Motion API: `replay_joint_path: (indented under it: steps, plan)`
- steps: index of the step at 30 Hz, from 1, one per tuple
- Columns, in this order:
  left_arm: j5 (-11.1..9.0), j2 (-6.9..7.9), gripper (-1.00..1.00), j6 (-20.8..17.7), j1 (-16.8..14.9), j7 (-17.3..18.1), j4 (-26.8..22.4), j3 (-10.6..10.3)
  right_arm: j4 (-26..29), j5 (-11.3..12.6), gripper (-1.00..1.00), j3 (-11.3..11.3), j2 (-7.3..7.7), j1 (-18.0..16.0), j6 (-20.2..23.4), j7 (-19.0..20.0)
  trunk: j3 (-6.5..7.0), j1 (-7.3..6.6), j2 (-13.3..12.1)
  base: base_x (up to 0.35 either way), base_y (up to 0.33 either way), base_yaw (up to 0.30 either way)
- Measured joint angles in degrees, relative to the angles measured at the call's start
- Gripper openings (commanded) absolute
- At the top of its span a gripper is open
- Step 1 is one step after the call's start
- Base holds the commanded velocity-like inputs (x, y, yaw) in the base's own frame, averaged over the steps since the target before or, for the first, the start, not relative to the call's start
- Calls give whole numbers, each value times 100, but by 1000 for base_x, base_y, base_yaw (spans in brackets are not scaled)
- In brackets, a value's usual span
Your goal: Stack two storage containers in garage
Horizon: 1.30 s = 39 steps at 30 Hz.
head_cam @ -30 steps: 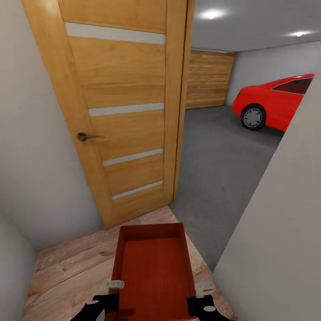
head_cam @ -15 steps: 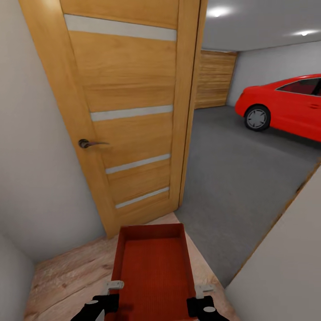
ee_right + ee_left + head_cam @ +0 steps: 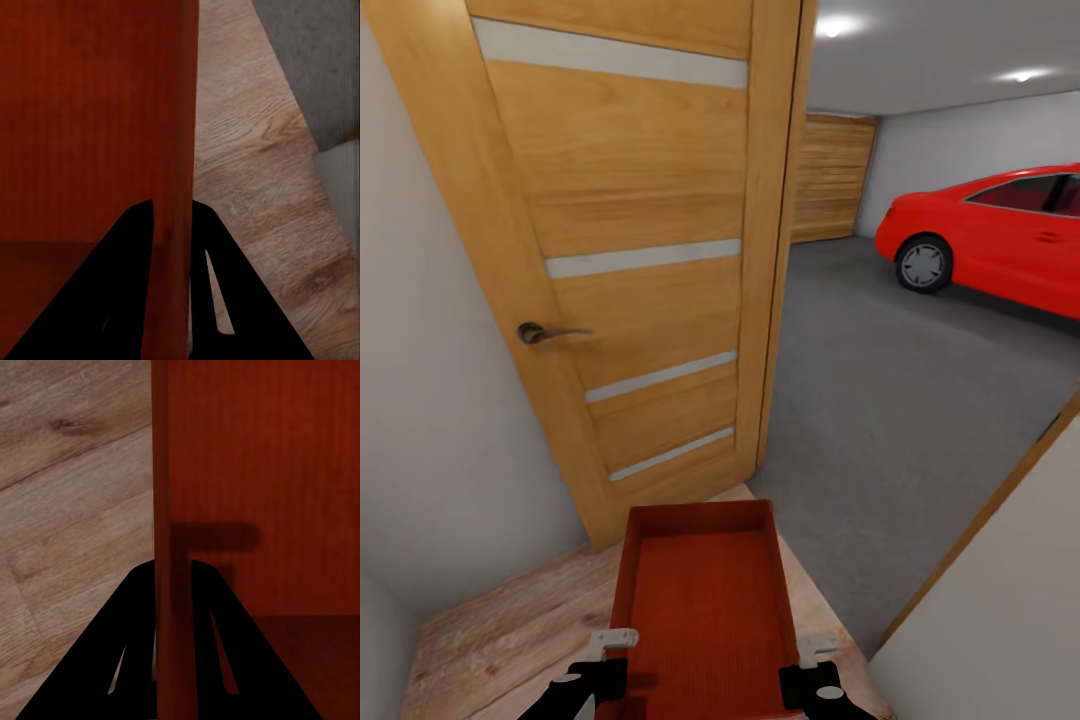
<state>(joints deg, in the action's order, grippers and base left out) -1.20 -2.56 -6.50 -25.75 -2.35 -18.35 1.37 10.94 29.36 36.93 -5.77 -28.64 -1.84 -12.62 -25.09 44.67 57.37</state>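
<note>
Here, your left gripper (image 3: 616,640) and right gripper (image 3: 818,648) clamp 1 storage container (image 3: 705,600), open wooden door (image 3: 630,250), garage floor (image 3: 880,400), red car (image 3: 1000,240) ahead

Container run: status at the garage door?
Left gripper and right gripper each clamped on a side wall of the storage container. Container over wood floor, garage floor ahead. Open door close on left.

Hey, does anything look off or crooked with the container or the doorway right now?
Nothing stands out. The storage container sits level, gripped on both side walls by the left gripper and right gripper, empty, before the open wooden door.
</note>
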Motion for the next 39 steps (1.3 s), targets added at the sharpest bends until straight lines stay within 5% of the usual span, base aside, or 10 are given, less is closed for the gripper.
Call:
replay_joint_path:
  steps: [16,39]
  plan:
    - [14,-11,-100,9,0,-6,-3,17,14,4,-100,8,11,0,2,3,0,-1,0,17,14,-264]
    - [4,4,-100,6,1,8,0,6,-6,-2,-100,-1,-5,-3,-5,0,0,-1,0,229,205,-17]
